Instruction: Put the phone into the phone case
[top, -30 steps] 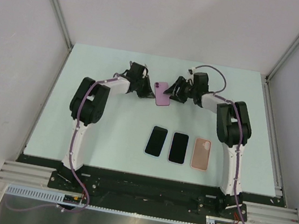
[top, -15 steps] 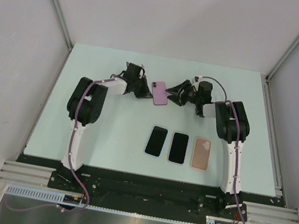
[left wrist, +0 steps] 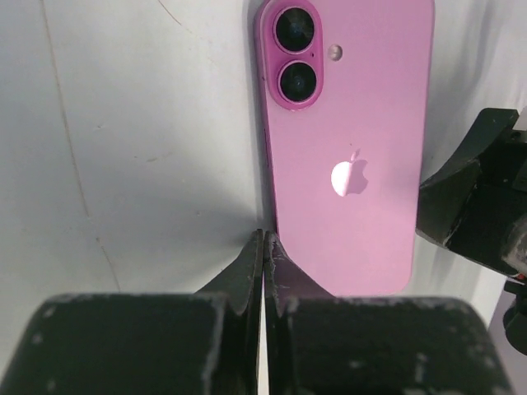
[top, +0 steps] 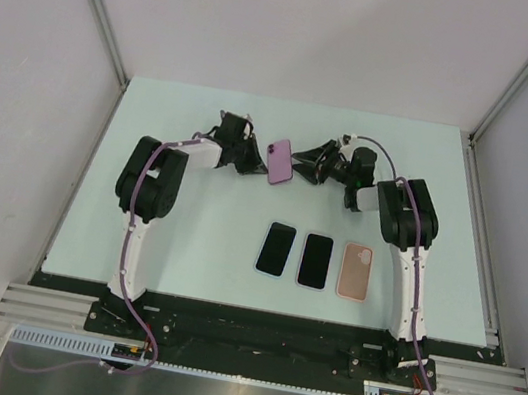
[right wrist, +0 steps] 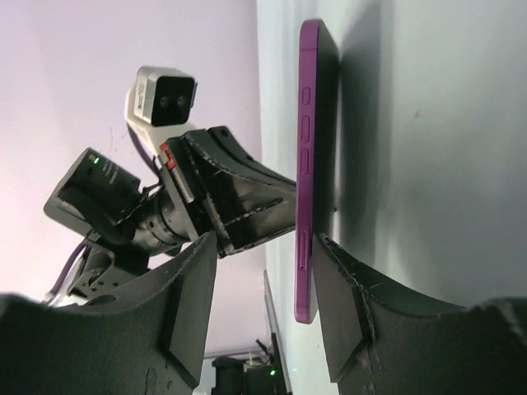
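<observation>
The pink phone (top: 281, 162) lies back up at the far middle of the table, between both grippers. In the left wrist view the phone (left wrist: 346, 148) shows its two lenses and logo. My left gripper (left wrist: 265, 240) is shut, with its tips against the lower left edge of the phone. My right gripper (right wrist: 265, 243) is open, with the phone's edge (right wrist: 306, 181) standing between its fingers, close to the right finger (right wrist: 346, 296). From above, the left gripper (top: 255, 161) and right gripper (top: 306, 167) flank the phone. A beige-pink phone case (top: 357, 271) lies near the front right.
Two dark-screened phones (top: 276, 248) (top: 315, 260) lie side by side left of the case. The left arm's wrist camera (right wrist: 160, 97) shows close behind the phone in the right wrist view. Grey walls enclose the table (top: 190, 216).
The right wrist has rolled and is still moving at the phone's right edge. The phone has shifted slightly left. The left gripper has backed a little to the left.
</observation>
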Tool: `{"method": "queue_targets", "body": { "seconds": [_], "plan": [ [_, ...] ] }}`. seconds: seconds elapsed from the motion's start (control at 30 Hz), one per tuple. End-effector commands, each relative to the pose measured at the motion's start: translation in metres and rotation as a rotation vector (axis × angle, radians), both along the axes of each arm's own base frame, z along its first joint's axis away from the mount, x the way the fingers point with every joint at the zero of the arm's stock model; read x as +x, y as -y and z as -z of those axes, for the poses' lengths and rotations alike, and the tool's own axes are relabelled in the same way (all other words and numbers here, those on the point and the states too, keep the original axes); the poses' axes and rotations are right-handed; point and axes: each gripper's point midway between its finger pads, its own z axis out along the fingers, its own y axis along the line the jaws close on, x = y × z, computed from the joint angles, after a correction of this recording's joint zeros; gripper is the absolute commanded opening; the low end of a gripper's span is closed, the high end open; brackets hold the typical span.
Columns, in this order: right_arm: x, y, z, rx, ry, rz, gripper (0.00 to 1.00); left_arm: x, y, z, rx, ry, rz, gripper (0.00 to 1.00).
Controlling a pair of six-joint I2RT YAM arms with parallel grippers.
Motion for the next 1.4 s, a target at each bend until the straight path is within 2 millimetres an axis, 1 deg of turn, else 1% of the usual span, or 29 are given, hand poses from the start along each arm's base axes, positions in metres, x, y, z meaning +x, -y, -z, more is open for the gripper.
{"method": "queue_targets", "body": {
  "seconds": [0.0,0.17,0.23,0.27,0.3,0.33,0.37,0.43,0.53,0.63,0.67,0.73,0.77,0.87,0.93,0.97,1.0,1.03,1.07,1.1,1.13,1.17,1.2,1.23,1.27,1.3,1.33,1.37],
  "plan": [
    [-0.033,-0.029,-0.009,0.065,0.012,-0.145,0.53,-0.029,0.017,0.012,-0.023,-0.072,0.055,0.0],
    [-0.033,-0.03,-0.003,0.06,0.0,-0.14,0.53,-0.03,0.017,0.013,-0.026,-0.071,0.052,0.0],
    [-0.032,-0.028,-0.001,0.052,0.0,-0.134,0.52,-0.03,0.017,0.013,-0.026,-0.072,0.052,0.0],
    [-0.032,-0.027,0.007,0.024,-0.015,-0.129,0.51,-0.031,0.017,0.015,-0.026,-0.075,0.053,0.0],
    [-0.032,-0.024,0.011,0.005,-0.021,-0.117,0.51,-0.031,0.017,0.015,-0.026,-0.075,0.053,0.0],
    [-0.029,-0.022,0.009,-0.017,-0.015,-0.1,0.5,-0.031,0.016,0.015,-0.024,-0.075,0.053,0.0],
    [-0.029,-0.018,0.02,-0.073,-0.02,-0.096,0.5,-0.03,0.016,0.015,-0.023,-0.073,0.052,0.0],
    [-0.026,-0.015,0.024,-0.13,-0.009,-0.077,0.5,-0.03,0.015,0.016,-0.021,-0.074,0.052,0.0],
    [-0.025,-0.01,0.023,-0.189,0.003,-0.062,0.5,-0.031,0.015,0.018,-0.02,-0.077,0.054,0.0],
    [-0.022,-0.005,0.024,-0.218,0.012,-0.05,0.42,-0.031,0.015,0.02,-0.018,-0.082,0.052,0.0],
    [-0.022,-0.005,0.023,-0.223,0.014,-0.047,0.34,-0.031,0.015,0.019,-0.02,-0.081,0.053,0.0],
    [-0.021,-0.005,0.023,-0.231,0.027,-0.045,0.24,-0.031,0.015,0.021,-0.02,-0.084,0.054,0.0],
    [-0.021,-0.006,0.022,-0.228,0.035,-0.047,0.16,-0.031,0.016,0.02,-0.02,-0.082,0.054,0.0],
    [-0.02,-0.005,0.017,-0.219,0.057,-0.05,0.05,-0.031,0.015,0.021,-0.018,-0.084,0.056,0.01],
    [-0.021,-0.005,0.015,-0.226,0.061,-0.053,0.0,-0.032,0.014,0.019,-0.018,-0.082,0.058,0.0],
    [-0.021,-0.004,0.014,-0.23,0.063,-0.053,0.0,-0.033,0.016,0.018,-0.024,-0.087,0.065,0.0],
    [-0.02,-0.004,0.006,-0.233,0.078,-0.049,0.0,-0.034,0.016,0.012,-0.028,-0.079,0.069,0.0],
    [-0.022,-0.003,0.005,-0.252,0.082,-0.054,0.0,-0.034,0.016,0.007,-0.032,-0.071,0.073,0.01],
    [-0.021,0.0,-0.001,-0.266,0.097,-0.052,0.0,-0.036,0.016,0.002,-0.033,-0.066,0.076,0.02],
    [-0.019,0.003,-0.005,-0.287,0.109,-0.04,0.0,-0.035,0.015,-0.013,-0.035,-0.032,0.081,0.03],
    [-0.02,0.009,-0.019,-0.315,0.113,-0.03,0.0,-0.036,0.013,-0.019,-0.027,-0.027,0.08,0.05],
    [-0.02,0.014,-0.024,-0.358,0.151,-0.027,0.0,-0.036,0.012,-0.028,-0.023,-0.011,0.078,0.11],
    [-0.016,0.023,-0.027,-0.409,0.163,0.008,0.0,-0.035,0.009,-0.046,-0.022,0.027,0.078,0.16],
    [-0.022,0.031,-0.045,-0.449,0.163,0.021,0.0,-0.037,0.009,-0.056,-0.023,0.042,0.081,0.21],
    [-0.02,0.04,-0.048,-0.524,0.209,0.041,0.0,-0.039,0.008,-0.065,-0.027,0.056,0.084,0.33],
    [-0.022,0.046,-0.055,-0.564,0.229,0.051,0.0,-0.045,0.008,-0.071,-0.031,0.063,0.099,0.4],
    [-0.03,0.053,-0.07,-0.603,0.233,0.059,0.0,-0.049,0.008,-0.091,-0.045,0.1,0.112,0.48],
    [-0.033,0.063,-0.07,-0.681,0.241,0.074,0.0,-0.053,0.008,-0.098,-0.045,0.116,0.134,0.61]
  ]
}}
